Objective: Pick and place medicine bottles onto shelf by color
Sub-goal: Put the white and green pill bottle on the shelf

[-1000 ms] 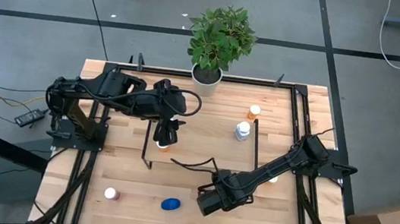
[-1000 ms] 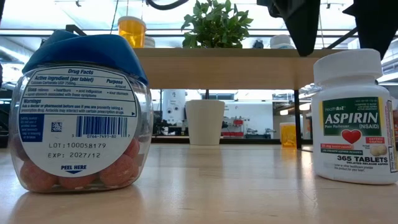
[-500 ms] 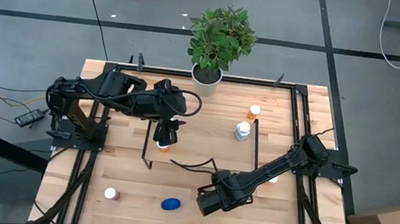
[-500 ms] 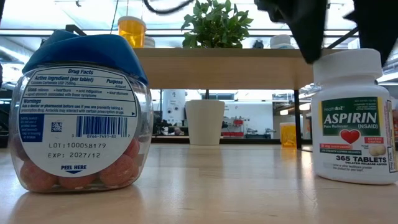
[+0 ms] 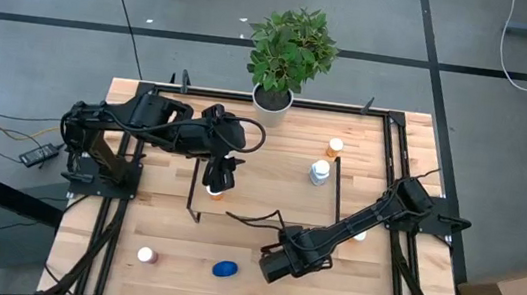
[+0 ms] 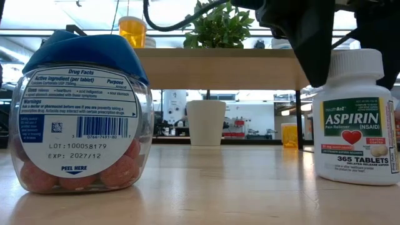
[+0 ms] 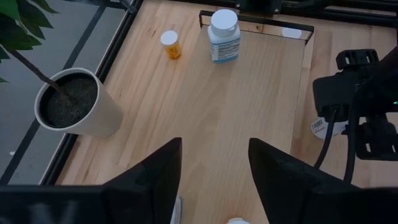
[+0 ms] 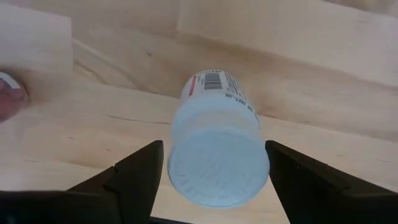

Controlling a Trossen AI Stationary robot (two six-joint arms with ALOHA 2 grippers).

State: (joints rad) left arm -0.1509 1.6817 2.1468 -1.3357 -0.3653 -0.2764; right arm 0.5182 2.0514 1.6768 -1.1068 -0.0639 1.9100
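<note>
Table: light-wood tabletop [image 5: 163, 231] with black rails along its edges; grey floor with dark tape lines all around it.
Room: low view looks level across the wood into a bright space with windows behind.
Shelf: light-wood platform [image 6: 225, 67], seen edge-on in the low view; its black rail [image 5: 196, 185] runs just beside the left gripper.
Right gripper [image 8: 212, 167]: low near the table's front edge, fingers spread wide on either side of the aspirin bottle [image 6: 356, 119], not touching it as far as the right wrist view shows; white cap faces the camera.
Blue oval bottle [image 5: 223, 269]: just to the left of the right gripper, on bare wood.
Dark reddish bottle [image 5: 145, 254]: further left of it, well apart.
Left gripper [image 5: 219, 177]: over the shelf's left part, fingers parted, an orange bottle [image 5: 215, 193] on the shelf well below its tips; it holds nothing.
Far right of left gripper: white bottle [image 7: 224, 36] and small orange bottle [image 7: 170, 45], near each other.
Plant pot [image 7: 78, 112]: white, at the back edge, behind the left gripper.
Open room: bare wood between the two grippers.
</note>
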